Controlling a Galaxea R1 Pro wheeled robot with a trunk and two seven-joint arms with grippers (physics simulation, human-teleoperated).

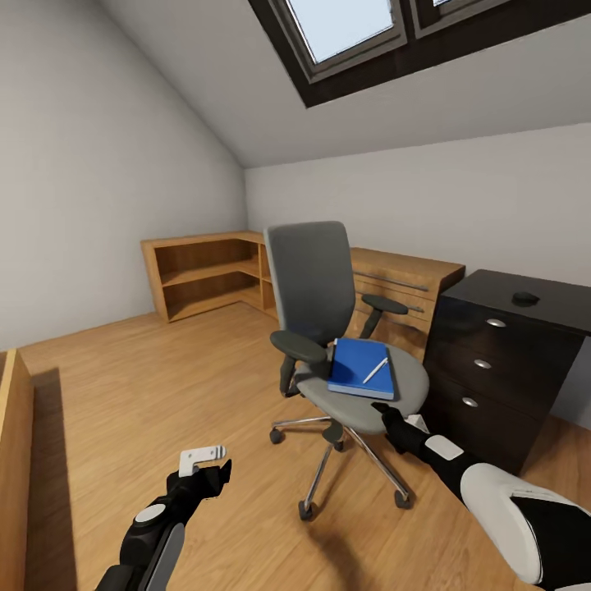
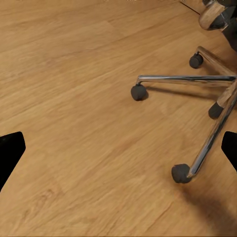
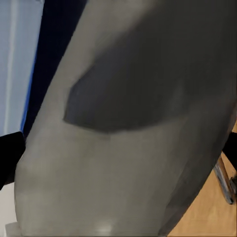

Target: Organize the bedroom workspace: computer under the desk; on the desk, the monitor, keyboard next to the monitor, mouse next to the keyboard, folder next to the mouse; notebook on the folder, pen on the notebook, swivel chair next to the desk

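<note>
Left of the swivel chair [image 1: 341, 328], against the far wall, a low wooden shelf unit [image 1: 205, 275] stands with open compartments. Nearer the camera on that same side, the left gripper [image 1: 209, 468] hangs above the wooden floor [image 1: 148, 386], well apart from the chair's wheeled base. Its jaws stand wide open with nothing between them; in the left wrist view the 2 dark fingertips [image 2: 11, 153] sit at opposite edges of the picture, with bare floor and the chair's chrome legs [image 2: 197, 79] and casters between.

On the chair's grey seat lies a blue folder [image 1: 362, 368], flat, with a white pen [image 1: 376, 370] lying on top of it. Whether a notebook lies between pen and folder cannot be told from the head view.

At the front edge of the seat, just below the folder, the right gripper [image 1: 392, 420] is pressed close against the chair. The right wrist view shows the grey seat [image 3: 138, 123] very close, with a strip of blue [image 3: 19, 59] beside it. How far its jaws are open, and whether they grip the seat rim, cannot be told.

Behind the chair runs a wooden desk [image 1: 410, 283] with drawer fronts. Right of the chair stands a black drawer cabinet [image 1: 501, 361] with 3 handles, and a dark mouse [image 1: 525, 298] rests on its top.
</note>
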